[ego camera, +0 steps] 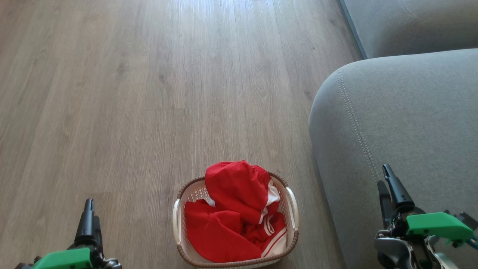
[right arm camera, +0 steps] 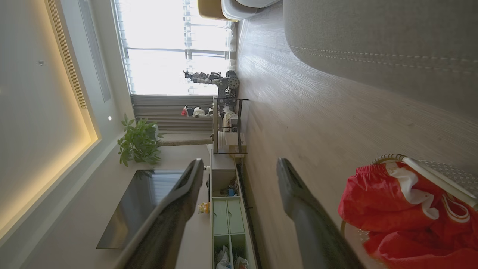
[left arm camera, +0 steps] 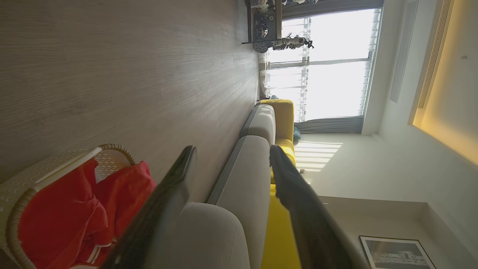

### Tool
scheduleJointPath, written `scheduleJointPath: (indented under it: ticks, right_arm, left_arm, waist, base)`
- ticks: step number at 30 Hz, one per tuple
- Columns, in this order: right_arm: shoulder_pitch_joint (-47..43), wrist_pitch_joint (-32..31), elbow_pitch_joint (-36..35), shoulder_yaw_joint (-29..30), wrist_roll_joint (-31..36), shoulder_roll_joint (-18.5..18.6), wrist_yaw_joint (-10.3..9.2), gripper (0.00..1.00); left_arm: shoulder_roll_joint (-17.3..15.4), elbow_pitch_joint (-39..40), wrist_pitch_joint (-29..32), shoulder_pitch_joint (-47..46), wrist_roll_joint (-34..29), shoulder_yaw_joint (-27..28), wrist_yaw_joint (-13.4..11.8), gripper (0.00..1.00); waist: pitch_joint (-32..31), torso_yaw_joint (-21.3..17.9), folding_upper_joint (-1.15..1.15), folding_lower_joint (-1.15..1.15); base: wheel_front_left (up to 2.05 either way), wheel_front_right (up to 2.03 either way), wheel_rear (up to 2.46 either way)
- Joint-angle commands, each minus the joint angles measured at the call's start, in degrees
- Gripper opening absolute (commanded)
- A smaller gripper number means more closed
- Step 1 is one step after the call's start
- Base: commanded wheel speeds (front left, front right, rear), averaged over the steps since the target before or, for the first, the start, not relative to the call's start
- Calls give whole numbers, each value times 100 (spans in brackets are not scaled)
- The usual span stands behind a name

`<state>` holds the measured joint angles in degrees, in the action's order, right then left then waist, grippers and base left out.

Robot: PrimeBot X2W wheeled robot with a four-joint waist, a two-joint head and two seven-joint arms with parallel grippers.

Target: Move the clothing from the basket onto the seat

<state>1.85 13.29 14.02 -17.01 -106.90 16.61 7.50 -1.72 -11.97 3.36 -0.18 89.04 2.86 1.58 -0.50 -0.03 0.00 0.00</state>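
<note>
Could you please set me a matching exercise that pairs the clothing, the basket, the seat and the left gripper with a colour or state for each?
Column one:
1. clothing
2. basket
3. seat
4. left gripper

Column two:
A. grey, with a double line of stitching
B. red with white stripes
C. open, holding nothing
D. cream, with a brown rim

Pairs: 1-B, 2-D, 3-A, 4-C

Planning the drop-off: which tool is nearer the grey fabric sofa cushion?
Right. The right tool hangs at the grey fabric sofa cushion; the left tool is over the wooden floor, across the cream perforated basket from it.
</note>
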Motion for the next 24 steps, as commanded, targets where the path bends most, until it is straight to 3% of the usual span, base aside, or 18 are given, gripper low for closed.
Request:
scheduleJointPath:
  ticks: [1, 10, 24]
  right_arm:
    - [223, 27, -227, 101, 184, 46, 0, 100]
    - [213, 38, -341, 220, 939, -62, 0, 100]
    - [180, 57, -552, 363, 2354, -250, 0, 100]
  left_arm:
    - [-51, 238, -62, -135, -116, 10, -7, 100]
    - [-55, 389, -196, -129, -638, -71, -85, 100]
    - [-64, 587, -432, -101, -1963, -270, -206, 100]
  waist:
    - [-4, 0, 0, 0]
    - [-22, 7, 0, 0]
    - [-56, 29, 0, 0]
  base:
    - [0, 0, 0]
    - [0, 0, 0]
    - [0, 0, 0]
